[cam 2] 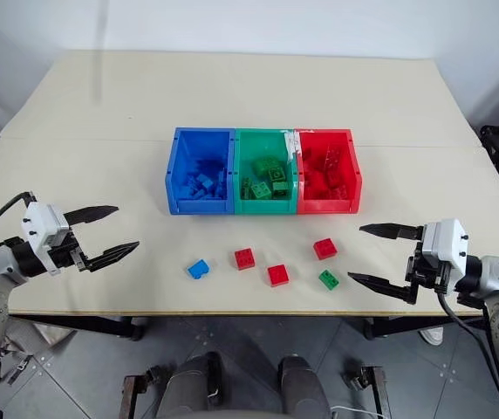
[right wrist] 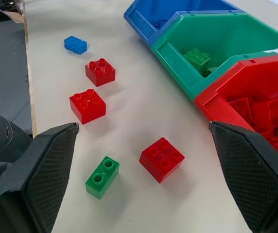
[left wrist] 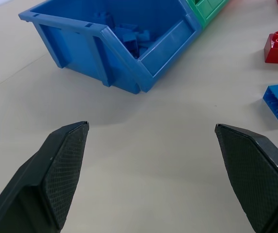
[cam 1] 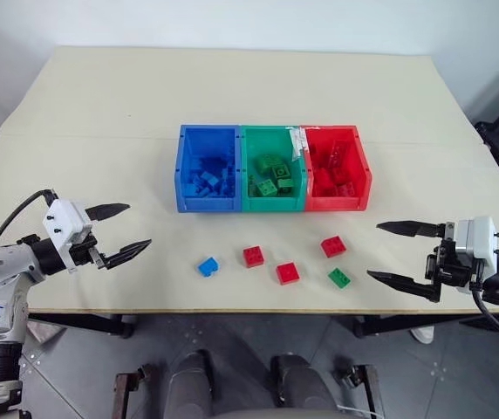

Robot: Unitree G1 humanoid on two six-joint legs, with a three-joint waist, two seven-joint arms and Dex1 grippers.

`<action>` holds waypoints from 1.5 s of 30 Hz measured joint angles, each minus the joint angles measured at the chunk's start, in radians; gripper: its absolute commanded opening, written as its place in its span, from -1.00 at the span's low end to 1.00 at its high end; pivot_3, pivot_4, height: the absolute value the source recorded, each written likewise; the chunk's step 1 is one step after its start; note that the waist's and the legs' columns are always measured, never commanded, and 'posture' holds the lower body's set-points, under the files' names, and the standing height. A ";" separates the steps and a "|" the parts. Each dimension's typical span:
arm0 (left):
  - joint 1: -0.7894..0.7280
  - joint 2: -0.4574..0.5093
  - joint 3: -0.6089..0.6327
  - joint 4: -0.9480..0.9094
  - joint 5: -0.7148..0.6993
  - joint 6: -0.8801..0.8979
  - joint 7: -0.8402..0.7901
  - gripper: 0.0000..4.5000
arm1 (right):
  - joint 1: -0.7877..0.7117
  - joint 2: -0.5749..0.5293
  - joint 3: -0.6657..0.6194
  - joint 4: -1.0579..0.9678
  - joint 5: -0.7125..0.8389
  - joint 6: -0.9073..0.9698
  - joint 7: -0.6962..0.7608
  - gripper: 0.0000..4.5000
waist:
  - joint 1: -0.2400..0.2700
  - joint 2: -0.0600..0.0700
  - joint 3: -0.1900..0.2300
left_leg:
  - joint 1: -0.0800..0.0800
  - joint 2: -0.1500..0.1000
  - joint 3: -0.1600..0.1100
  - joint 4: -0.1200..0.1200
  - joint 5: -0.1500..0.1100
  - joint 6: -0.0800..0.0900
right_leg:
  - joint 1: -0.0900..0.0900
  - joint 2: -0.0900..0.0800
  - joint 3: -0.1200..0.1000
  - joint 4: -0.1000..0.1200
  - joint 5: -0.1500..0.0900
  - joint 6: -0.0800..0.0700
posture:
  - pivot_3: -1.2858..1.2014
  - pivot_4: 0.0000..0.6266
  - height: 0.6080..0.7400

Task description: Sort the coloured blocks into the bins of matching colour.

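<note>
1. I am seeing five loose blocks lying near the surface's [cam 1: 101,105] front edge: a blue block [cam 1: 208,266], three red blocks [cam 1: 253,256] [cam 1: 288,273] [cam 1: 333,246] and a green block [cam 1: 338,278].
2. The joined bins, blue bin [cam 1: 206,168], green bin [cam 1: 272,168] and red bin [cam 1: 335,168], are sitting mid-surface behind them, each holding matching blocks.
3. My left hand [cam 1: 119,232] is hovering wide open and empty over the front-left edge.
4. My right hand [cam 1: 400,254] is hovering wide open and empty at the front-right edge.
</note>
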State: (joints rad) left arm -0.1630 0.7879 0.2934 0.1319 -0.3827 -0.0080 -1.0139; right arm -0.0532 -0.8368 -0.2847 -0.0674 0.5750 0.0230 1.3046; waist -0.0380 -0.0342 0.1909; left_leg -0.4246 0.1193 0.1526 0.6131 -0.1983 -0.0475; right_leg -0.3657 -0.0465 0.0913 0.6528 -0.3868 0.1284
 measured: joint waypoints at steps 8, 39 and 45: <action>0.001 -0.017 -0.033 -0.064 -0.044 0.055 -0.047 0.95 | 0.087 0.023 -0.087 -0.002 0.009 -0.001 -0.044 1.00 | 0.007 0.000 0.000 | 0.003 0.000 -0.002 0.000 -0.001 -0.001 | 0.007 0.000 -0.002 -0.004 0.000 0.000 | 0.03 -0.52 1.00; 0.055 -0.104 -0.164 -0.204 -0.056 -0.048 -0.148 0.95 | 0.199 0.017 0.065 -0.204 -0.087 0.281 -0.217 1.00 | -0.016 0.001 -0.001 | 0.018 0.000 -0.002 -0.001 -0.014 0.003 | 0.027 -0.002 -0.003 -0.017 -0.005 -0.009 | 0.03 -0.52 1.00; 0.102 -0.101 -0.146 -0.246 -0.063 -0.048 -0.157 0.95 | 0.206 0.096 0.176 -0.215 -0.150 0.306 -0.313 1.00 | -0.017 0.001 -0.001 | 0.017 0.001 -0.001 -0.001 -0.016 0.001 | 0.026 -0.001 -0.003 -0.018 -0.006 -0.010 | 0.03 -0.52 1.00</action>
State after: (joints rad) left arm -0.0605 0.6866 0.1478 -0.1144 -0.4461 -0.0556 -1.1708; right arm 0.1525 -0.7406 -0.1088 -0.2826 0.4253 0.3295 0.9919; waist -0.0552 -0.0329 0.1902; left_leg -0.4072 0.1205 0.1515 0.6122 -0.2140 -0.0464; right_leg -0.3396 -0.0470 0.0885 0.6351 -0.3928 0.1181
